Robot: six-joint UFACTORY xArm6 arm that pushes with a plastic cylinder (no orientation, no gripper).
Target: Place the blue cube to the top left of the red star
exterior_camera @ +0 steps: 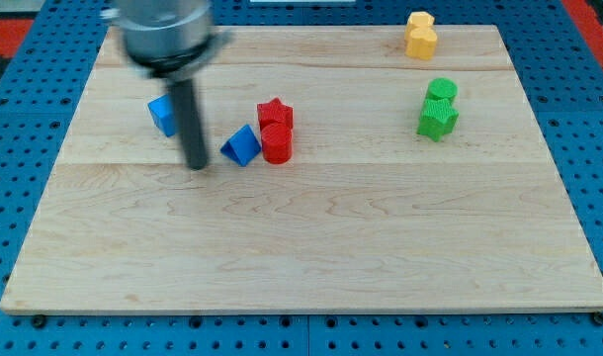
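One camera view is all I have, so everything is placed by its edges. My rod comes down from the view's top left and my tip (197, 164) rests on the wooden surface (311, 247), between two blue blocks. There is no pincer on this arm, so nothing spreads or pinches; the tip can only shove.

The blue cube (162, 114) sits just to the view's left of the rod, a little above the tip, and part of its right side is hidden behind the rod. I cannot tell whether the rod touches it. It shows as a small bright blue block with a lighter top face and a darker side. It lies well to the view's left of the red star (275, 112), at about the same height on the board, so it does not yet read as top left of the star.

To the view's right of my tip is a blue wedge-like block (241, 145), touching or nearly touching a red cylinder (277, 144), which sits directly below the red star and against it. That cluster crowds the star's lower left, so I judge the cube should travel up and rightward, which means the tip would first have to get round to the cube's lower left.

Far off at the view's right stand two green blocks (438, 107) and, near the top edge, two yellow blocks (420, 36); their shapes are unclear.
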